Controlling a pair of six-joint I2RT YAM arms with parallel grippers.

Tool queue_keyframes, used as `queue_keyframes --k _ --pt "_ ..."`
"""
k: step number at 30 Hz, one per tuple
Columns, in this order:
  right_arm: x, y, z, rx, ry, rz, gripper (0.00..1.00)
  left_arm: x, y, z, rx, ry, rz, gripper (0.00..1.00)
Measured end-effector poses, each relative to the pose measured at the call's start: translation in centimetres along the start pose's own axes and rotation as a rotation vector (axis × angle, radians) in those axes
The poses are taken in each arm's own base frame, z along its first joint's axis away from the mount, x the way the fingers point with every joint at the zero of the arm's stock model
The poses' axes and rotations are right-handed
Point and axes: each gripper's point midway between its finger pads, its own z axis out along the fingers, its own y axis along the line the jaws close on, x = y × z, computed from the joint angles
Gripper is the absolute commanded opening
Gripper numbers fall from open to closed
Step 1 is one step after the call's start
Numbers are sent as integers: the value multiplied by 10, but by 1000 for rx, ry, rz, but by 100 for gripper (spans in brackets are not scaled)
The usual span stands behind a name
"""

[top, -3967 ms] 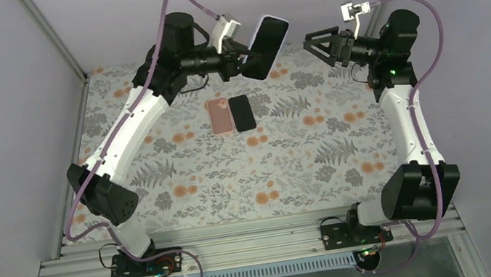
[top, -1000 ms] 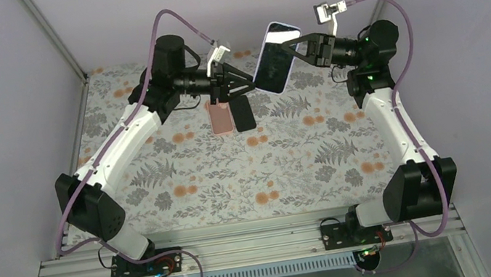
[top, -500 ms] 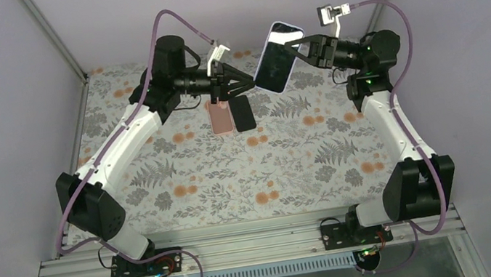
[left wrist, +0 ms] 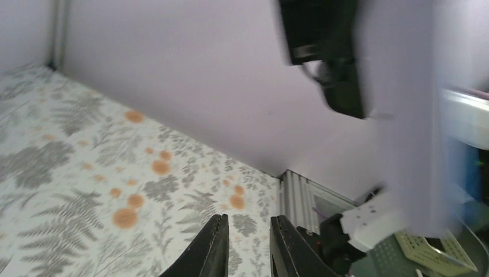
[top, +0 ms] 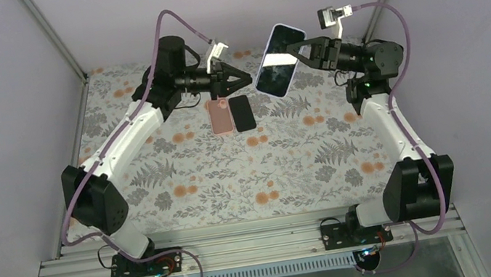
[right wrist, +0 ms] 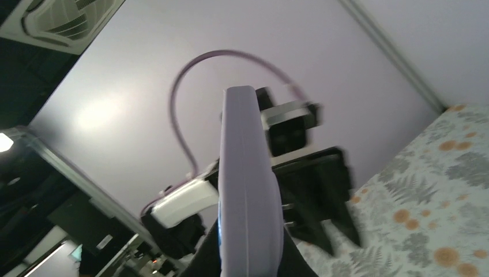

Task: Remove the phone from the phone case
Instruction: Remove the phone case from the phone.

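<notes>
The phone [top: 277, 61] sits in its lavender phone case [right wrist: 248, 173] and hangs tilted in the air over the far side of the table, dark screen up. My right gripper [top: 292, 49] is shut on its right edge. In the right wrist view the case stands edge-on between the fingers [right wrist: 203, 262]. My left gripper [top: 249, 81] points at the phone from the left, a short way off and not touching it. Its jaws [left wrist: 249, 219] stand a narrow gap apart with nothing between them.
A pink phone case [top: 220, 117] and a black phone [top: 242, 112] lie side by side on the floral tablecloth [top: 234, 177], below the left gripper. Lavender walls close in the back and sides. A metal rail [top: 244, 245] runs along the near edge.
The left gripper has drawn back to the left, away from the phone, and its jaws have widened. The right gripper has moved slightly up and to the left, to the phone.
</notes>
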Motion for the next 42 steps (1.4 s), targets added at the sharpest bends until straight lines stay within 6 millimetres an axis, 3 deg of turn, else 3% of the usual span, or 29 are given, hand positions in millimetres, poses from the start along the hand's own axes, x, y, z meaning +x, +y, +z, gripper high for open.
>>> queue_keyframes --k 6,10,17,22,28,42 --pt "8 19 4 -42 42 1 4 21 50 -1 -110 14 -105 20" --pt "9 21 4 -46 47 3 4 23 53 0 -114 16 -115 23" --pt "12 20 4 -44 57 -5 4 17 35 -3 -30 12 -104 45" --pt "13 17 4 -39 67 -11 4 0 -2 -17 58 -8 -34 54" --pt "13 16 3 -35 67 -9 4 -13 -43 -29 148 -20 50 56" --pt "13 16 3 -35 67 -9 4 -2 -63 -11 221 13 55 53"
